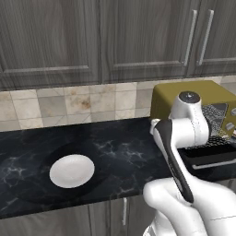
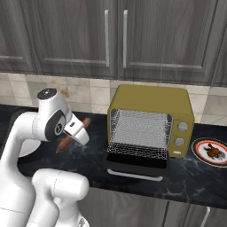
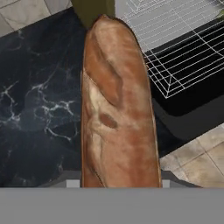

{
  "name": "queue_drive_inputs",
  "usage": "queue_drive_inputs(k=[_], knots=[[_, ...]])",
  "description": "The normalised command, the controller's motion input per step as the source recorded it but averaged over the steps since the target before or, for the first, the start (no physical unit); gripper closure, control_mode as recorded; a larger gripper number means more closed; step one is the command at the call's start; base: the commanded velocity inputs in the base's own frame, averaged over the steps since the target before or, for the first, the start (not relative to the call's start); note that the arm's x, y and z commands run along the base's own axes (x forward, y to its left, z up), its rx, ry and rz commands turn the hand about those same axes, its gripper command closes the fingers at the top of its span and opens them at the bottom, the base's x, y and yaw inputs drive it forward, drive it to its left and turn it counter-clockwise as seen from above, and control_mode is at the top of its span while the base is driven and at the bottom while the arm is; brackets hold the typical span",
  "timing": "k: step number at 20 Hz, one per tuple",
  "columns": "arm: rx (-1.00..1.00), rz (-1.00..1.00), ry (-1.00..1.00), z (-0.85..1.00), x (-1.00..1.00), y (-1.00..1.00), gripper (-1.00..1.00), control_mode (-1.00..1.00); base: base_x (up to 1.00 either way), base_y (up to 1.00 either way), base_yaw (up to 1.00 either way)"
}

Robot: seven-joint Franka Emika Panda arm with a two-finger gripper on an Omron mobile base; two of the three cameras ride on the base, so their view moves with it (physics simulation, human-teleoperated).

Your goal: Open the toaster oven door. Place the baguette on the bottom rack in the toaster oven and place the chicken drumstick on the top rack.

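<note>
My gripper point(image 2: 74, 132) is shut on the baguette point(image 3: 117, 109), a slim brown slashed loaf whose two ends stick out either side of the hand point(image 2: 65, 142). It hangs over the dark counter, left of the mustard-yellow toaster oven point(image 2: 150, 99). The toaster oven door point(image 2: 137, 167) lies folded down, open. Inside the oven are the silvery wire top rack point(image 2: 141, 126) and, lower, the bottom rack point(image 2: 137, 150). The chicken drumstick point(image 2: 214, 152) lies on a rimmed plate point(image 2: 199, 148) right of the oven. In the hand view my fingertips show on either side of the loaf.
A white plate point(image 1: 72, 170) sits on the black marble counter point(image 1: 120, 143) to the left of the arm. Grey wall cabinets point(image 2: 133, 35) hang above a tiled backsplash. The counter's front edge runs just below the open door, with the floor tiles point(image 3: 197, 162) beneath.
</note>
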Motion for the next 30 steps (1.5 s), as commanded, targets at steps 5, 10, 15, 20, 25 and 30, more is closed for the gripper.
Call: queue_drive_inputs(k=[5,10,15,20,25,30], knots=[[0.08,-0.25,0.00,0.01,0.02,-0.50,1.00,-1.00,0.00,0.00,0.00],[0.18,-0.24,-0.09,0.00,0.01,-0.58,1.00,-1.00,0.00,0.00,0.00],[0.14,-0.23,-0.20,-0.01,0.02,-0.60,1.00,-1.00,0.00,0.00,0.00],[0.05,-0.20,-0.03,-0.02,0.15,-0.56,1.00,-1.00,0.00,0.00,0.00],[0.01,-0.12,0.00,0.00,0.27,-0.45,1.00,-1.00,0.00,0.00,0.00],[0.00,-0.09,0.00,-0.03,0.22,-0.44,1.00,-1.00,0.00,0.00,0.00]])
